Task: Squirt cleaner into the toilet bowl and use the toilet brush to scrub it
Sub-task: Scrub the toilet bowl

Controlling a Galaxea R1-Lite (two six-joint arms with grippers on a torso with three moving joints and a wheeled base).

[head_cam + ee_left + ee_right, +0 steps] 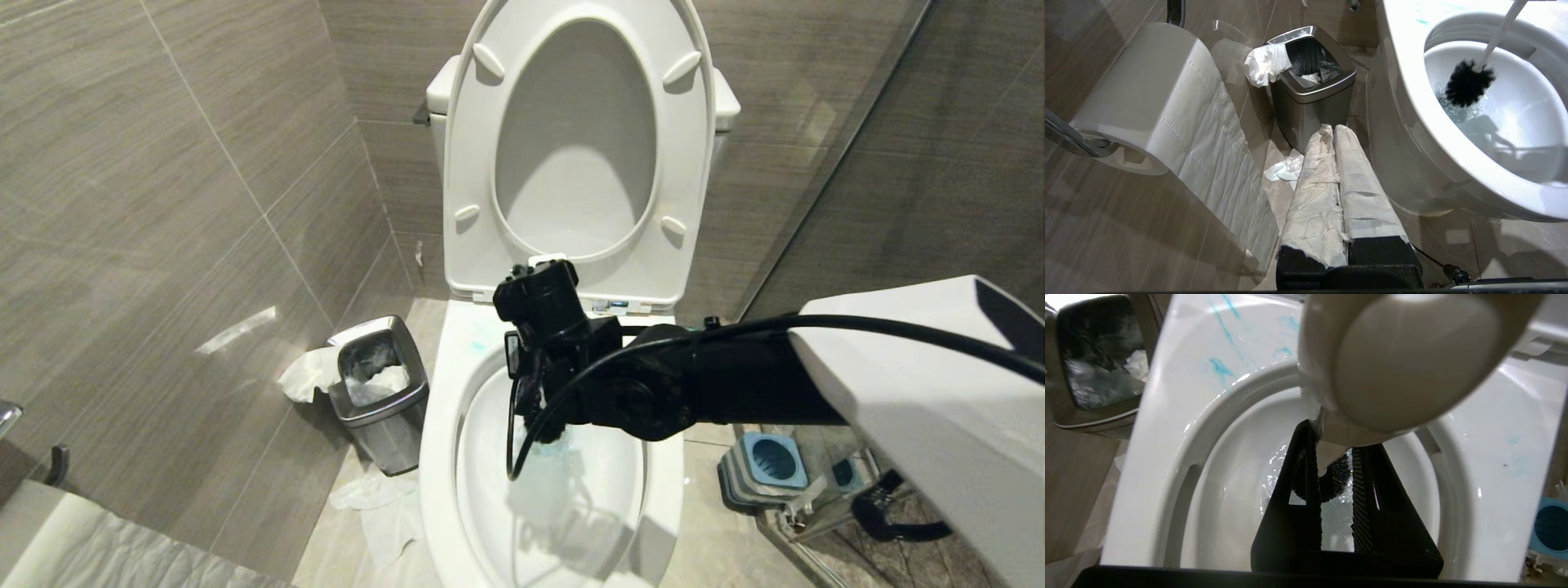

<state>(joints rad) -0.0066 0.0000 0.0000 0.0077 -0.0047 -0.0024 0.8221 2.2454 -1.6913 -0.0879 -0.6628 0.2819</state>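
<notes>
Grey-tiled walls hem the toilet bowl (441, 425); right gripper (1336, 457) fingers clamp the toilet brush (1468, 83), bristles at the bowl's ten o'clock to scrub; left gripper (1333, 134) idles shut.

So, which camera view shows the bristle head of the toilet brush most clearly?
The left wrist view: the black bristle head of the toilet brush shows whole, low in the toilet bowl. In the right wrist view the right gripper, shut on the handle, hides most of it. In the head view the arm covers it.
</notes>
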